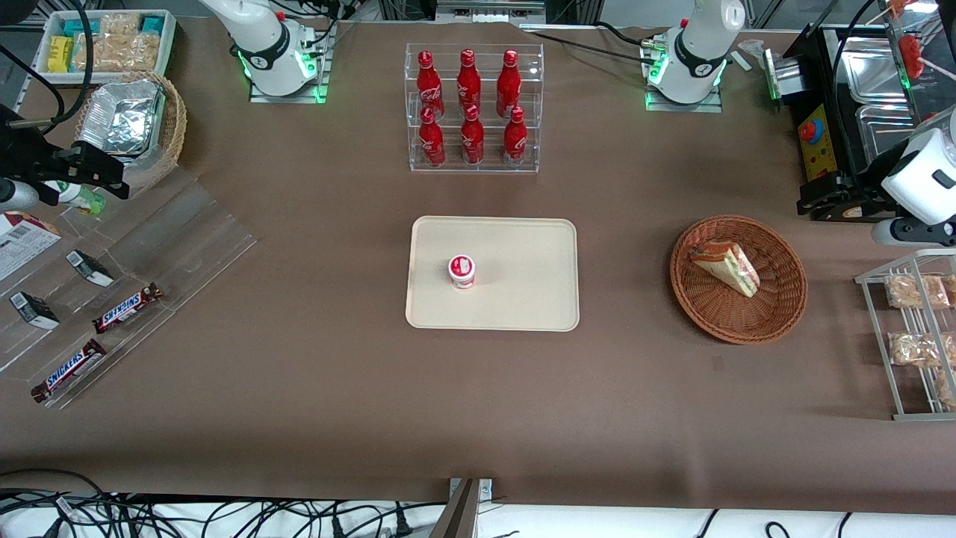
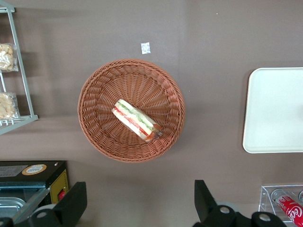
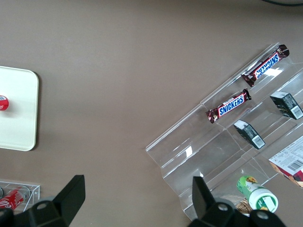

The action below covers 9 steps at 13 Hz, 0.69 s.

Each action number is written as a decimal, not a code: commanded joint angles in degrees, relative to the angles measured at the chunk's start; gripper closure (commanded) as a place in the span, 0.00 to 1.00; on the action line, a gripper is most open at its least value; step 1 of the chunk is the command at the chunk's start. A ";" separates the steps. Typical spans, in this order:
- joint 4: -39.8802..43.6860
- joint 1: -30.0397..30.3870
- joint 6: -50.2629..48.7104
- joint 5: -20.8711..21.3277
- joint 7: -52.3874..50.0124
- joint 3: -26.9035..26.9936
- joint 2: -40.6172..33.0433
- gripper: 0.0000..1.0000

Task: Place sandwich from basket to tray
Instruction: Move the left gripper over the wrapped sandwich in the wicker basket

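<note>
Sandwich lies flat-ish in the basket, a bit off centre toward the parked arm's end, its long edge slanted across the weave. Not yet touched. Gripper hangs well above the basket, fingers spread wide apart w/ nothing between them; the wrist view looks straight down on the basket and sandwich.

Handling, my guess: light, soft white bread, squashes easily, so gentle squeeze only. Clear wrap looks slick, so could slide if pinched at the thin tip. Best hold probably across the two flat bread faces near the thick middle, fingers turned to match the slant, not end-to-end along the length. Basket rim is low, shouldn't block the approach, but the basket may shift if bumped.

Tray sits well apart from the basket, toward the parked arm's end. A small red-lidded cup stands on it; bare tray on the basket side looks like enough room.
</note>
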 commanded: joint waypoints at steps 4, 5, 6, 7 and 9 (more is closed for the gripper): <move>0.79 0.25 0.24 1.75 0.05 0.25 1.69 0.00; -0.26 0.34 1.73 2.89 -2.39 0.17 1.96 0.00; -3.23 0.34 3.92 2.99 -4.07 0.25 1.79 0.00; -6.22 0.34 6.11 2.99 -5.74 0.25 1.18 0.00; -11.58 0.43 10.50 4.56 -10.22 0.25 0.38 0.00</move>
